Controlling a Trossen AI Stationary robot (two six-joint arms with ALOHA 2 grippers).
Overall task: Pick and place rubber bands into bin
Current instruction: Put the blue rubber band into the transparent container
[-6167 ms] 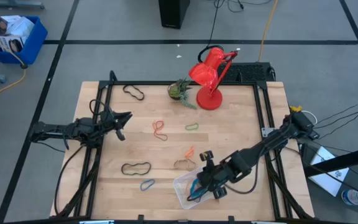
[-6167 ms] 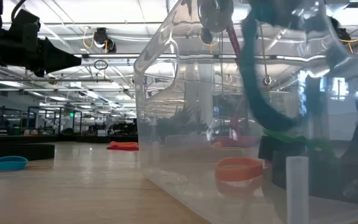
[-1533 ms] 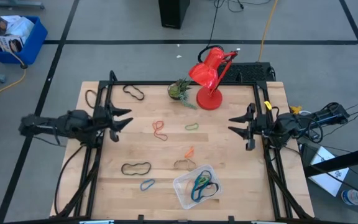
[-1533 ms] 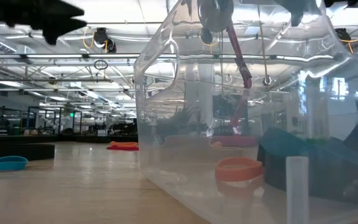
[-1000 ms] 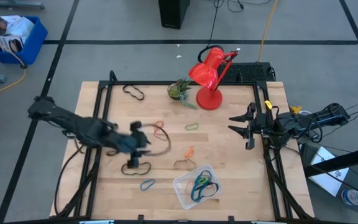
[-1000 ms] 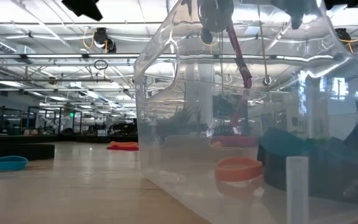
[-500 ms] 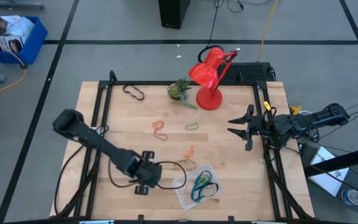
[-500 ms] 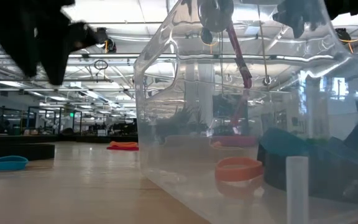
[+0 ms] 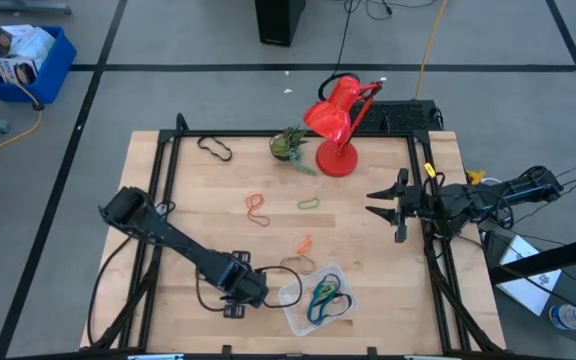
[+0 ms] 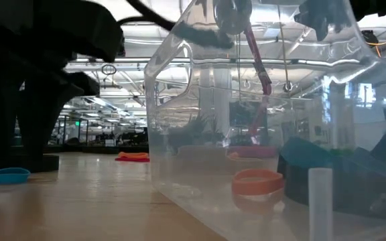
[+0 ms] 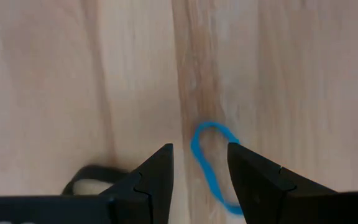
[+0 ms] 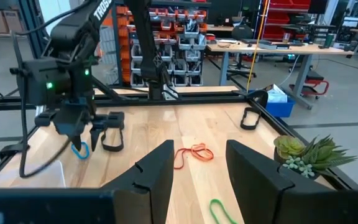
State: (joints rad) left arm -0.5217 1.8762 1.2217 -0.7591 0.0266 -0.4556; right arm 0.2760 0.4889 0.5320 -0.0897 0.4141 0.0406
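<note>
Above the table, the high view shows the left gripper (image 9: 236, 291) lowered at the front of the wooden table (image 9: 208, 200), just left of the bin (image 9: 317, 299). The bin's long axis runs diagonally, and it holds blue, green and black rubber bands (image 9: 324, 296). Loose bands lie on the wood: a red one (image 9: 257, 208), a green one (image 9: 309, 204), an orange one (image 9: 304, 244) and a black one (image 9: 215, 148) near the back edge. The right gripper (image 9: 388, 208) waits at the table's right rail, fingers apart and holding nothing.

At table height, the low view shows the clear bin wall (image 10: 179, 134) filling most of the frame, with an orange band (image 10: 259, 181) seen through it on the table behind the bin.

Through the left wrist view, 2 fingers (image 11: 151, 177) stand narrowly apart, straddling a blue rubber band (image 11: 209, 163). Its long axis runs roughly parallel to the fingers and the wood grain. Whether the fingers touch it cannot be told.

Through the right wrist view, the left arm stands over that blue band (image 12: 79, 149), beside a black loop (image 12: 110, 142).
</note>
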